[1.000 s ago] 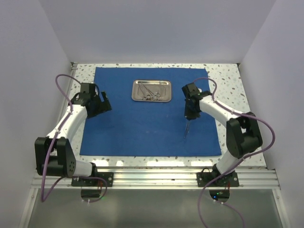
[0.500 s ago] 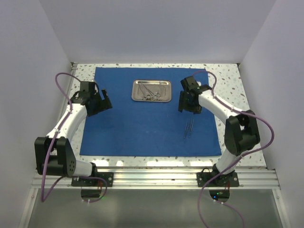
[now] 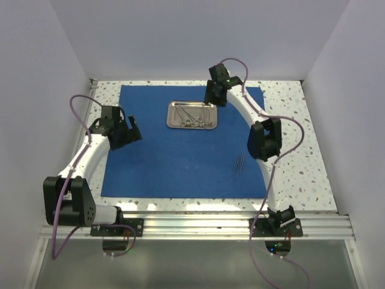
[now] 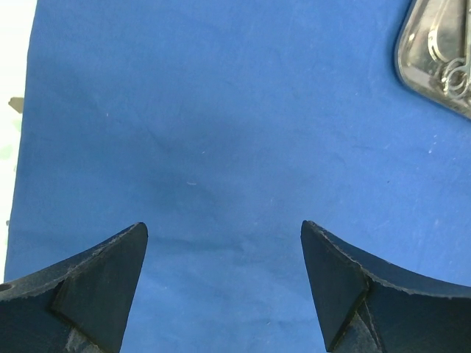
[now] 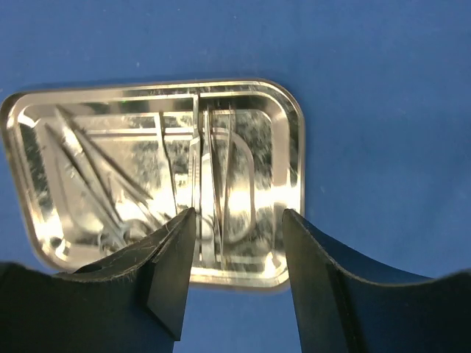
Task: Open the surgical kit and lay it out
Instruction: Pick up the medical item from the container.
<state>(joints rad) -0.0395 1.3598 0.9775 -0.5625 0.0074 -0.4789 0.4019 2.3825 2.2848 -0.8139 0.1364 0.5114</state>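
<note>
Right gripper (image 5: 237, 218) moved over steel tray (image 5: 147, 89), jaws apart; instruments (image 5: 210, 162) inside.

The overhead camera sits high at the near side, tilted down over the whole blue cloth (image 3: 180, 162). The left wrist camera hangs close over that cloth, looking down between the fingers of the left gripper (image 4: 224, 239). The right wrist camera hovers close above the steel tray (image 5: 293, 154). All three views catch the tray

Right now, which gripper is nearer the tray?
Right. The right gripper hangs open at the tray's far right corner; the left gripper is open over the cloth, well off to the tray's left.
</note>
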